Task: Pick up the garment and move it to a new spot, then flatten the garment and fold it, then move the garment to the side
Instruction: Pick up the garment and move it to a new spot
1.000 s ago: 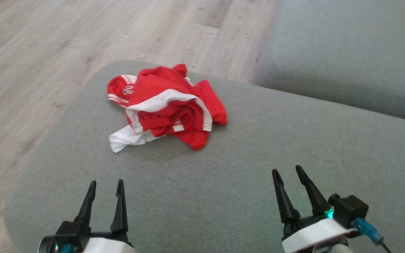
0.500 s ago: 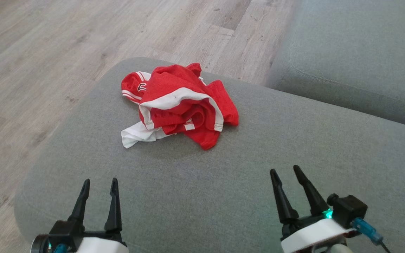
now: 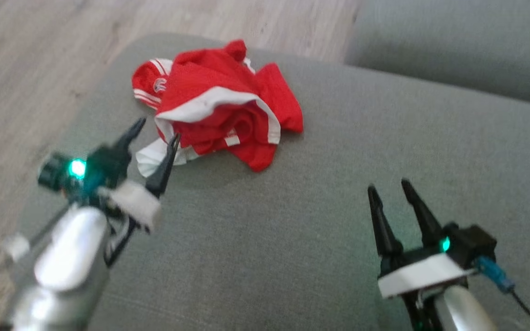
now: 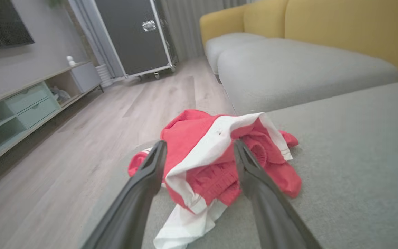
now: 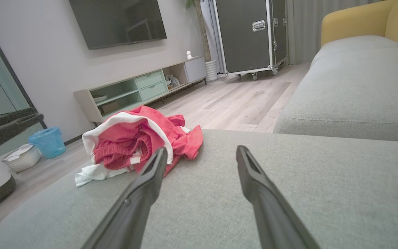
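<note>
Garment (image 3: 219, 115) on cushion's (image 3: 338, 193) far left corner, left tool (image 3: 159, 128) just before it.

Bare cushion (image 3: 292, 220) to the right, crumpled garment (image 3: 219, 110) the one obstacle at the far left
The cushion lies clear between the right hand (image 3: 388, 185) and the red-and-white heap, so its middle and right side give free passage. The heap rises near the far-left corner; the left hand (image 3: 159, 128), fingers spread, is just at its near-left edge. Past that corner lies wooden floor (image 3: 39, 55), and a second grey seat (image 3: 453, 46) borders the far right
</note>
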`<state>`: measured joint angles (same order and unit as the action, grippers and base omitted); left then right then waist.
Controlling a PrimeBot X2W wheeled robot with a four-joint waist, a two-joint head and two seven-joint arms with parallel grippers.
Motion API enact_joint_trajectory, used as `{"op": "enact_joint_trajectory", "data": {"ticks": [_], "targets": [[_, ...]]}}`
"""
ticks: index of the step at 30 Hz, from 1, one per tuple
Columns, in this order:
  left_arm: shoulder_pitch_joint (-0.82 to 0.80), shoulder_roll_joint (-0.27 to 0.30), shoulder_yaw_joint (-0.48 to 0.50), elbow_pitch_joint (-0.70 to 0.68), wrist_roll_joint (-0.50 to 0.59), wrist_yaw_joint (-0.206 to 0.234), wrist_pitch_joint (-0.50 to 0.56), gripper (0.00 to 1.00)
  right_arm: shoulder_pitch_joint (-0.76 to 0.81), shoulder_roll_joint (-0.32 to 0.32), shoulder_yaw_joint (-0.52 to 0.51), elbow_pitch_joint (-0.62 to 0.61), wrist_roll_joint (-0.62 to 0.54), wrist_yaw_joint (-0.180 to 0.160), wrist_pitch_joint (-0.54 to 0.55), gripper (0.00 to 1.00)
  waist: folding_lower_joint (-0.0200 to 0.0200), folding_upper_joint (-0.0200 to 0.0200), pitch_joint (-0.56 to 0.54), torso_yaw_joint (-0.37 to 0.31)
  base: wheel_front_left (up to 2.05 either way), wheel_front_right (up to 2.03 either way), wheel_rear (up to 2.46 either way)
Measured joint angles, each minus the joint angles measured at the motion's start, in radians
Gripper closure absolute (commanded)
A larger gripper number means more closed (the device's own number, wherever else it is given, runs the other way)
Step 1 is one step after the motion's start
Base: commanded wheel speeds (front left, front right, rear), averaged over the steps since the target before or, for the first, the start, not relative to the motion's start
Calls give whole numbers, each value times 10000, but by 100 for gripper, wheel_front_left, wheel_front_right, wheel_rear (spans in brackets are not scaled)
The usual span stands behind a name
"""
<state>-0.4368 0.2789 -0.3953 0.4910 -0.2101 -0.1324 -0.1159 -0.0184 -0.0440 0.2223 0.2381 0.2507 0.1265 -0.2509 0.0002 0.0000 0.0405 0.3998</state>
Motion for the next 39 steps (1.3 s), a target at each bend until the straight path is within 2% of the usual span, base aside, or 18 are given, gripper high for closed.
{"op": "enact_joint_trajectory", "data": {"ticks": [2,3,8,14,19,20,21,22,32,39], "targets": [[-1059,418,-1020,245,-623,0,466,0,-375,-2,-56,-52,-192,0,0,0,1,0,362,-117,0,0,0],[-1896,936,-1996,460,-1225,0,901,0,-715,-2,-174,-157,-265,0,0,0,1,0,703,-270,0,0,0],[-3358,1772,-3983,1122,-2405,-2,1632,0,-1113,-36,-458,-288,-339,0,0,0,2,0,1432,-763,0,0,0],[-4549,2132,-5269,2134,-3056,-2,1870,0,-1262,-40,-886,-265,-535,0,-2,0,1,0,2028,-1507,0,0,0],[-4830,2167,-5645,2970,-3710,-2,1668,0,-1506,-40,-1189,-301,-545,0,-2,0,0,0,2371,-2058,0,0,0],[-4889,2163,-5731,3143,-3776,-2,1626,9,-1523,-40,-1208,-301,-545,0,-2,0,0,0,2418,-2140,0,0,0],[-4939,2165,-5793,3279,-3820,-2,1536,84,-1527,-40,-1216,-301,-545,0,-2,0,0,0,2455,-2213,0,0,0],[-4997,2165,-5862,3398,-3820,-2,1398,100,-1527,-40,-1216,-301,-545,0,-2,0,0,0,2478,-2273,0,0,0],[-5375,2113,-5848,3829,-4729,-2,-291,100,-1455,-40,-1235,-167,-502,0,-2,0,-3,0,1844,-2300,0,0,0],[-5647,2128,-5532,3252,-4901,54,-1030,100,-909,-38,-1099,59,-203,0,0,0,-3,0,899,-2186,0,0,0]]}}
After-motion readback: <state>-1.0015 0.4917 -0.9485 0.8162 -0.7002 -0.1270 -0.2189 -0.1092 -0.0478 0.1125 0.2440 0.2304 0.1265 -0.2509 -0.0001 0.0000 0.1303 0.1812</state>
